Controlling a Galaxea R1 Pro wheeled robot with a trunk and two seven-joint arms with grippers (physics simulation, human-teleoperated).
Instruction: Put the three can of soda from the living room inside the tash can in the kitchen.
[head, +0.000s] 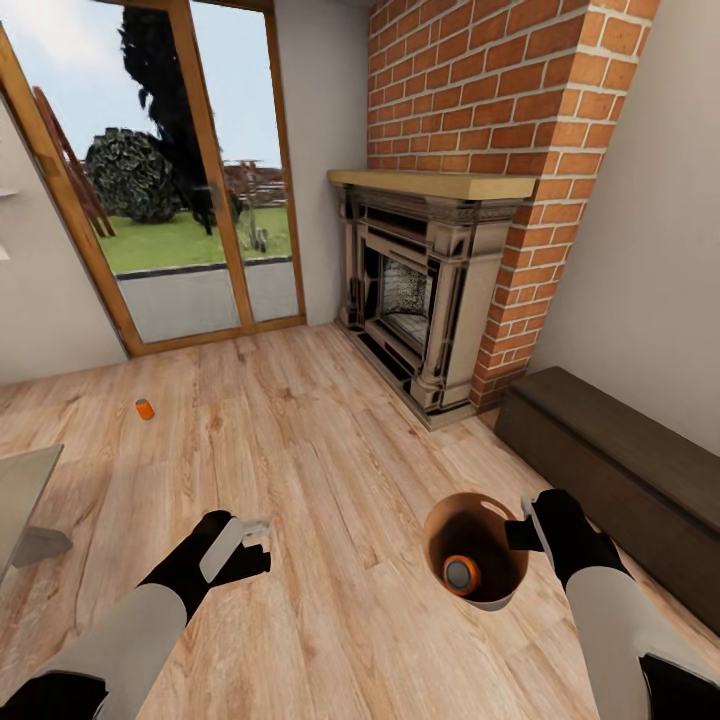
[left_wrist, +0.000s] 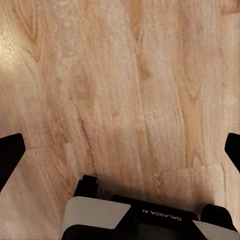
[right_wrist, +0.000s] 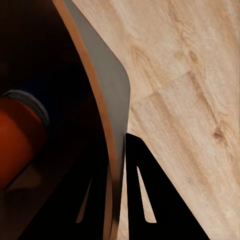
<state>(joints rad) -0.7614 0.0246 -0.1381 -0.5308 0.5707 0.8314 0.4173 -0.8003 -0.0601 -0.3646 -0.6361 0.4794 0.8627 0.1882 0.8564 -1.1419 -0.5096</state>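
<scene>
1. Nearest, on the robot's right, the right gripper is closed on the rim of the trash can, a small round copper-brown bin with a dark inside. The right wrist view shows the thin wall pinched between the two fingers, one inside and one outside.
2. One soda can lies inside the bin: bright orange with a grey metal end facing up.
3. Handling, as a judgement: the bin looks stiff and light, but hanging from one side of its rim it may tilt or swing, and the loose can could roll inside. Keep it level.
4. On the robot's left, the left gripper hovers above the wooden floor, its jaws spread wide and holding nothing.
5. Farther off on the left, a second soda can rests on the floor, well apart from both arms. It looks small, rigid, light and smooth, so it may roll or slip; gripping across the middle of its body seems safest.
6. Beyond stand a brick fireplace and wood-framed glass doors.
</scene>
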